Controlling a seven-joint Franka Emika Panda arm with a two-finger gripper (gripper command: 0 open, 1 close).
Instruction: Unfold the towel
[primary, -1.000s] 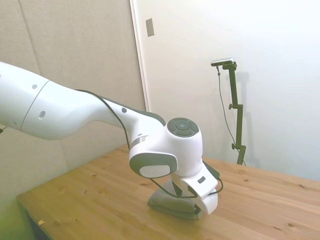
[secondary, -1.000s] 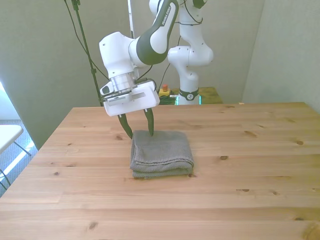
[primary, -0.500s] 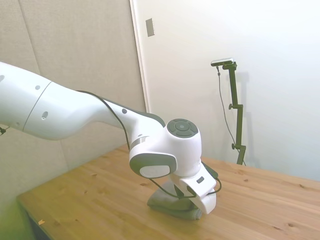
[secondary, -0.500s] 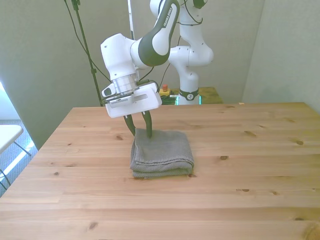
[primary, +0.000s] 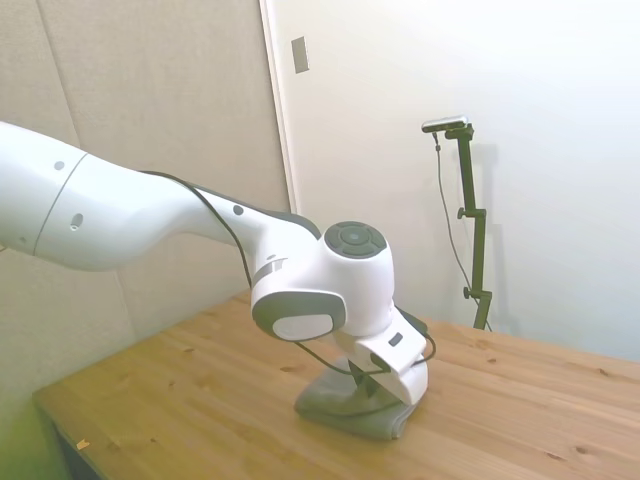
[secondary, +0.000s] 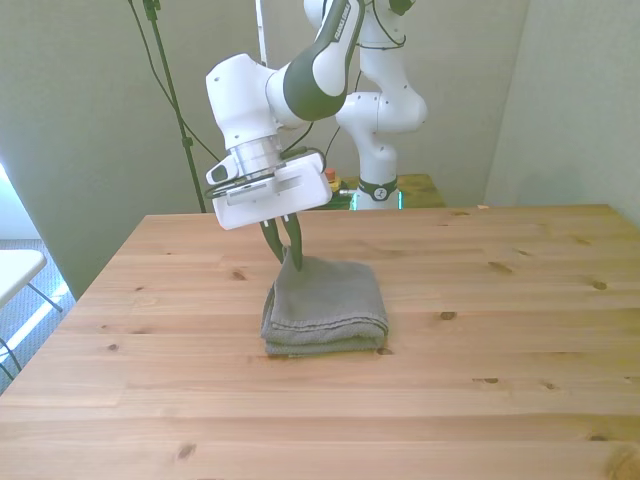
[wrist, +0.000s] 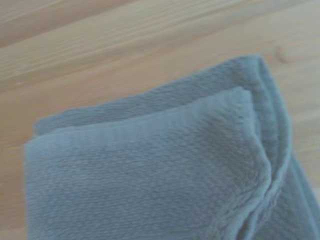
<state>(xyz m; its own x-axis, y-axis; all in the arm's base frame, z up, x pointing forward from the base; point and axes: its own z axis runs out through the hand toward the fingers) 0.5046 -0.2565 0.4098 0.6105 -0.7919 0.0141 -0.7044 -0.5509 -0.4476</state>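
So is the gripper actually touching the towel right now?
Touching. In the front view the gripper is shut on the far corner of the towel, and the cloth there rises to a peak between the fingertips.

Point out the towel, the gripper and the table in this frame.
towel (secondary: 325, 308): front view, middle of its folded top layer.
gripper (secondary: 289, 260): front view, fingertips pinching the towel's far corner.
table (secondary: 500, 330): front view, bare wood.

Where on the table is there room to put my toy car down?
Lots of bare table lies between the towel and the front view's right edge, and along the near edge in front of the towel. A narrower strip sits on the towel's other side. It is crowded at the towel's far corner, where the gripper pinches it.
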